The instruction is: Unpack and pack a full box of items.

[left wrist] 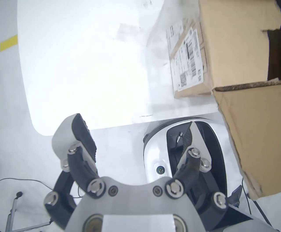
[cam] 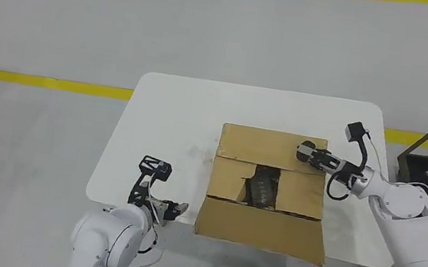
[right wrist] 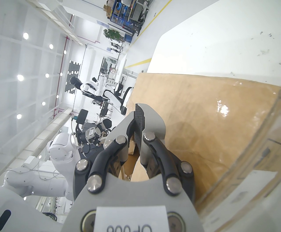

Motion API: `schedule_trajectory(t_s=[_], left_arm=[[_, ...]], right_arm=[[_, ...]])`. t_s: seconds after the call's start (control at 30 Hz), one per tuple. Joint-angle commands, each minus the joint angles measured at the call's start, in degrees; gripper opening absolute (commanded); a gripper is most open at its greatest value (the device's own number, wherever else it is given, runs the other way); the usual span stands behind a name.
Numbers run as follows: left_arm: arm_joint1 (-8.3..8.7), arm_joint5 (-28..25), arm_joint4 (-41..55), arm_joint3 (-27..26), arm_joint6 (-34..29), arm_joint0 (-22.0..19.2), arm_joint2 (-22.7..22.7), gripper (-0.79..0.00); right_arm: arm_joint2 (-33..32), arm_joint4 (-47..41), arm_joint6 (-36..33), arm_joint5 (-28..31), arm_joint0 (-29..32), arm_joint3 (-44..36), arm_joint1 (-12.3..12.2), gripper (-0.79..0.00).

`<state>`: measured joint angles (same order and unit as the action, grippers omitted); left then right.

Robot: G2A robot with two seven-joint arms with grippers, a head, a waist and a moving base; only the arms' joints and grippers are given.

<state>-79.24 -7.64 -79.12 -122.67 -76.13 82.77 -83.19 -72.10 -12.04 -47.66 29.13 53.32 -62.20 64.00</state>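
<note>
Nearest, the left gripper (cam: 174, 208) hangs spread and empty at the table's (cam: 174, 119) front edge, just beside the cardboard box (cam: 263, 225). The box's flaps gape, and a dark item (cam: 263, 188) shows inside. Farther off, the right gripper (right wrist: 137, 112) is pinched closed at the far flap's (cam: 263, 145) corner.
</note>
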Motion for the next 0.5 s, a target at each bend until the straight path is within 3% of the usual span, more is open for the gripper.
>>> schedule_trajectory(t_s=[0.0, 0.3, 0.47], left_arm=[[0.10, -0.8, 0.6, 0.8, -0.3, 0.8, 0.8, 0.000], [-0.05, -2.6, 5.0, 2.5, 1.6, -2.1, 7.4, 0.000], [-0.29, 0.0, 5.7, 2.7, 4.0, -5.6, 9.9, 0.000]], right_arm=[[0.1, 0.0, 0.1, -0.1, -0.1, 0.0, 0.0, -0.785], [0.3, 0.0, -0.4, -0.1, -0.4, 0.0, 0.0, -0.785], [-0.5, 0.0, -2.1, -0.5, -0.7, -1.9, -0.4, -0.785]])
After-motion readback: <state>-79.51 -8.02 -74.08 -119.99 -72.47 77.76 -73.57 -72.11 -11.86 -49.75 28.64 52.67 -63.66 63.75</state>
